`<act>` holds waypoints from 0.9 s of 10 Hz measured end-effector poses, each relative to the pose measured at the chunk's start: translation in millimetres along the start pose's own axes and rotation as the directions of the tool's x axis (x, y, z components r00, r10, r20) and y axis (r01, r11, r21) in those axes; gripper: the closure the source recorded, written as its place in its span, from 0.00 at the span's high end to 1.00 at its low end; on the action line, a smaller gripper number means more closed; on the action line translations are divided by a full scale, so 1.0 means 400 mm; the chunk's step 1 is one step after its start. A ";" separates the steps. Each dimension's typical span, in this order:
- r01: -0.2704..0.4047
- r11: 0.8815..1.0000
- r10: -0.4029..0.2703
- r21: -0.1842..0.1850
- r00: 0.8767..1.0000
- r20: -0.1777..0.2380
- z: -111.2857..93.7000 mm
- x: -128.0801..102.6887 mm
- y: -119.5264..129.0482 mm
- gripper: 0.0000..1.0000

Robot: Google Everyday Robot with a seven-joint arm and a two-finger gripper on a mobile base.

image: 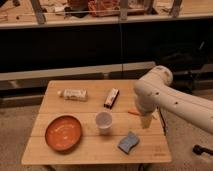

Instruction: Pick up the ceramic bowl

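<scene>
**A:** Camera view, then. What is the largest thing in it?

**B:** One light wooden table (95,150), square, seen from above and in front. Behind it runs a long dark counter (75,47) with clutter on top that is too dim to make out.

**A:** And the robot?

**B:** One white arm (170,100) comes in from the right edge and bends down over the right side of the table. Its gripper (145,124) hangs at the end, pointing down, high over the right half of the tabletop. Its fingers are spread apart and hold nothing.

**A:** Where is the ceramic bowl?

**B:** There is one ceramic bowl (62,133), wide, shallow and orange-red. It sits upright near the front left corner of the table, well apart from the gripper.

**A:** How many other things are on the table?

**B:** Five, one of each.
- One pale bottle (74,94) lies on its side near the back left.
- One dark wrapped bar (111,97) lies near the back middle.
- One small translucent white cup (103,121) stands upright in the centre, just right of the bowl and not touching it.
- One blue sponge (129,143) lies near the front edge, right of the cup.
- One small orange thing (133,113) is partly hidden just left of the gripper. They do not touch.
</scene>
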 end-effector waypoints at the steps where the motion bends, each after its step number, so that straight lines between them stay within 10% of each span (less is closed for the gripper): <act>1: 0.024 1.000 -0.024 0.007 1.000 -0.003 -0.003 -0.019 -0.001 0.80; 9: 0.235 0.971 -0.234 0.042 0.972 -0.015 -0.013 -0.150 -0.013 0.80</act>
